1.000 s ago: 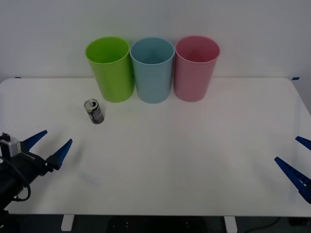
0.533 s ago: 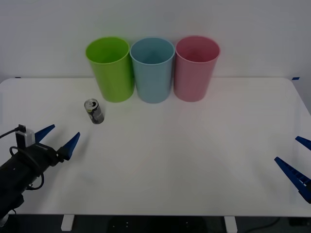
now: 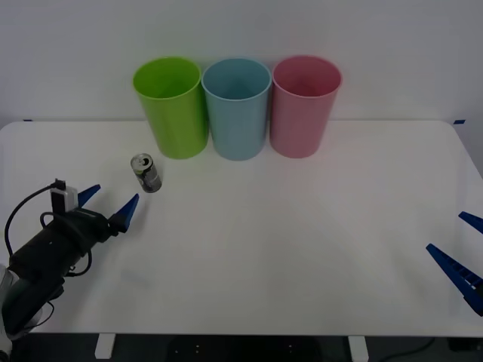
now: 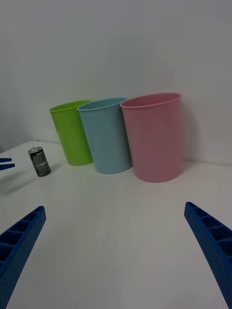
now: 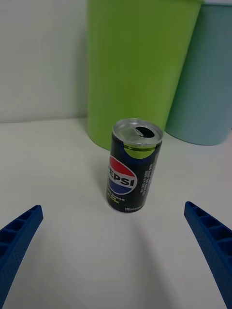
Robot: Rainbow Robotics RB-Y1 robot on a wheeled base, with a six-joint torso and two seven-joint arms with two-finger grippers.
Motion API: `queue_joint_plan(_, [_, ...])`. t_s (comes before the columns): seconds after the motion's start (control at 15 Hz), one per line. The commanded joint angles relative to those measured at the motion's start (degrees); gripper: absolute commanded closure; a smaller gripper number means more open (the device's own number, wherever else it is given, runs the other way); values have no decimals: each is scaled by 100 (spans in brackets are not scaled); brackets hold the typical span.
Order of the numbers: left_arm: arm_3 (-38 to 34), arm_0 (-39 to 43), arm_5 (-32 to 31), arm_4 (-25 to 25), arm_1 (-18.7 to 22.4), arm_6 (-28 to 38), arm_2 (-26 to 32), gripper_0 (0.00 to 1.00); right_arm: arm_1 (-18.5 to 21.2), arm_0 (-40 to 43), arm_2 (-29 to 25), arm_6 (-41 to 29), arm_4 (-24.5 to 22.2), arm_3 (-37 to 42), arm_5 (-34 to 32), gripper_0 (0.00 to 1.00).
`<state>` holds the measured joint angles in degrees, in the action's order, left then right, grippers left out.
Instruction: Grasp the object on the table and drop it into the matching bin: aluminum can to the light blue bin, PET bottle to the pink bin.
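**White bench, can upright near the far-left bins, left end effector spread before it**

White bench (image 3: 302, 249) surface is seen running back to a plain pale wall, with three tall bins lined up along its far edge.

The aluminum can (image 3: 146, 173) is found standing upright on the bench, toward the far-left part of the surface, its silver top with the pull-tab opening facing up. In the left wrist view the can (image 5: 134, 166) is seen with a red, white and blue Pepsi logo on its dark side. It is placed just in front of the lime green bin (image 3: 172, 107), apart from it and not touching.

Next to the lime green bin the light blue bin (image 3: 237, 108) is set, and beside that the pink bin (image 3: 303, 105); the three are stood rim to rim in a row, very close together, whether touching cannot be told. All three are upright with open round rims.

The left end effector (image 3: 108, 204) is held low over the bench near its left edge, close to the can and pointed toward it, with its blue ribbed fingers (image 3: 127, 213) spread wide and nothing between them. In the left wrist view the can is framed between the two spread fingers (image 5: 19, 236) but is not touched by either.

The right end effector (image 3: 462, 253) is kept near the right edge of the bench, well apart from the can and bins, its blue fingers (image 4: 212, 241) likewise spread wide and empty.
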<state>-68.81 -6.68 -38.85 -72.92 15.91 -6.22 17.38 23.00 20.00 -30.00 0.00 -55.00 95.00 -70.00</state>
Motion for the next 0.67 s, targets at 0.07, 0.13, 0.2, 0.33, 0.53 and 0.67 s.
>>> queue_joint_plan(0.07, [157,-193,370,-21,0,-19,-218,0,0,0,0,0,0,0,0,0])
queue_joint_plan(0.13, [210,-272,458,-21,-9,-19,-314,0,0,0,0,0,0,0,0,0])
queue_joint_plan(0.2, [316,-369,493,-21,-18,-28,-358,0,0,0,0,0,0,0,0,0])
queue_joint_plan(0.33, [614,-615,502,-21,-18,-72,-394,0,0,0,0,0,0,0,0,0])
queue_joint_plan(0.53, [905,-887,677,-21,-18,-98,-525,0,0,0,0,0,0,0,0,0])
queue_joint_plan(0.67, [1195,-1142,818,-21,-18,-142,-613,0,0,0,0,0,0,0,0,0])
